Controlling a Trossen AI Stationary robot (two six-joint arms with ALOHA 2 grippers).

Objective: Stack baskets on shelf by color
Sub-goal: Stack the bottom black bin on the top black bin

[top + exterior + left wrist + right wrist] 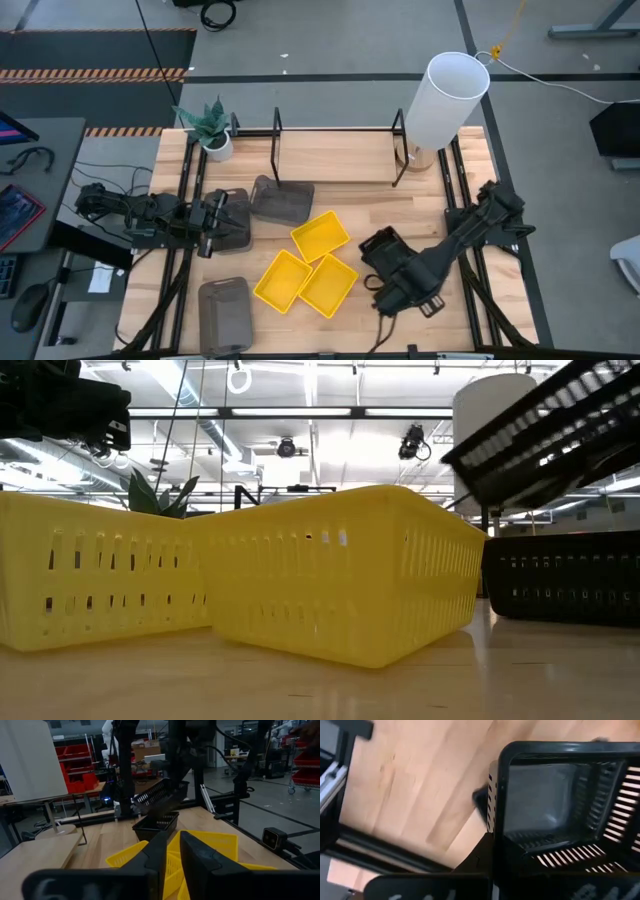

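at the table's right front | right gripper [385, 262] clamps a black basket [560, 815], perforated sides, tilted and lifted off the wood | three yellow baskets [305, 265] mid-table | left gripper [215, 222] over a grey basket [283, 200], fingers nearly closed, holding nothing

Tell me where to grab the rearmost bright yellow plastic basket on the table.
Probably pinch the rearmost bright yellow plastic basket by its rear-right wall's rim, coming straight down: it sits open side up, and the two other yellow baskets crowd its front.
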